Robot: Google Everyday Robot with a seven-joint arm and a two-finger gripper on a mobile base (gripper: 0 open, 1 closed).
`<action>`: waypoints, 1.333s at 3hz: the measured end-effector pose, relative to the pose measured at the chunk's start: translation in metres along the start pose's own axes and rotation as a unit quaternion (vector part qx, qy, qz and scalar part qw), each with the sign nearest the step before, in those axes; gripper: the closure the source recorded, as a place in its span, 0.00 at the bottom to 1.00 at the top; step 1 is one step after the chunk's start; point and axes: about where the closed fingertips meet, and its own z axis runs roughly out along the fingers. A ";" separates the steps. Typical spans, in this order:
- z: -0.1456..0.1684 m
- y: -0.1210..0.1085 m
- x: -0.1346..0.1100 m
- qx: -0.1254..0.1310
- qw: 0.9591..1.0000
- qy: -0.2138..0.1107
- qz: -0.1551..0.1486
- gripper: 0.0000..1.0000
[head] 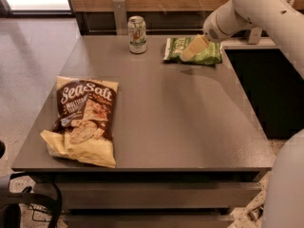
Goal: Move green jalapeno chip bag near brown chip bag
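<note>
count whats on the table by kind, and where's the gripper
chip bags: 2, green bag and brown bag
cans: 1, can
total: 3 on the table
gripper: over the green bag, at the table's far right corner
</note>
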 end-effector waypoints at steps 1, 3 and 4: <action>0.051 0.016 0.007 -0.040 0.998 -0.012 0.038 0.04; 0.073 0.026 0.006 -0.071 0.995 -0.020 0.065 0.64; 0.071 0.025 0.004 -0.071 0.995 -0.020 0.065 0.87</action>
